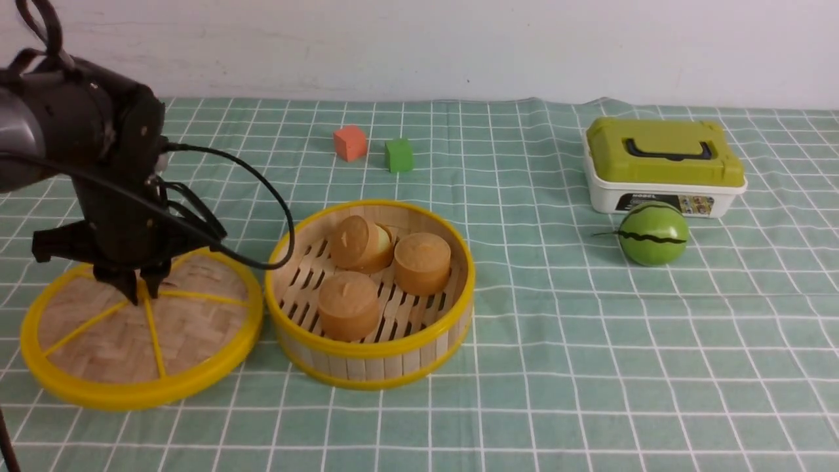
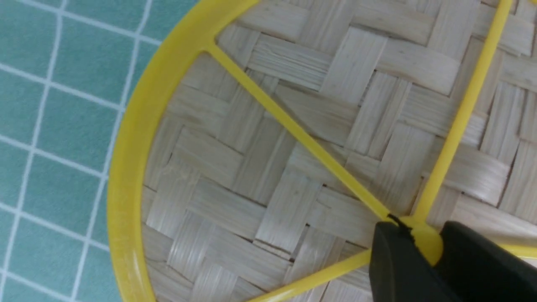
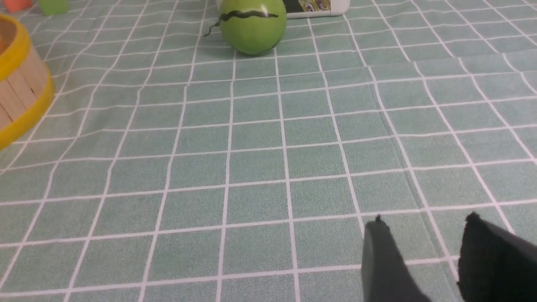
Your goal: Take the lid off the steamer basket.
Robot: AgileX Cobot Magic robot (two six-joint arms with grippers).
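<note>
lid (image 1: 183, 341) is held just above the checked-cloth desk (image 1: 590, 360), just left of the steamer basket (image 1: 367, 354), rims v. close. our left hand (image 1: 139, 288) stands over it, fingers (image 2: 394, 268) pinched on the lid's yellow centre. basket sits uncovered w/ three brown buns (image 1: 423, 262) inside. our right hand (image 3: 426, 226), seen only fm its wrist cam, hangs w/ fingers part open above the cloth.

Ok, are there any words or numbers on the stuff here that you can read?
Sticker on the front of the white box: it has some printing, but it is too blurred to read.
No other words, numbers or signs show on anything else.
</note>
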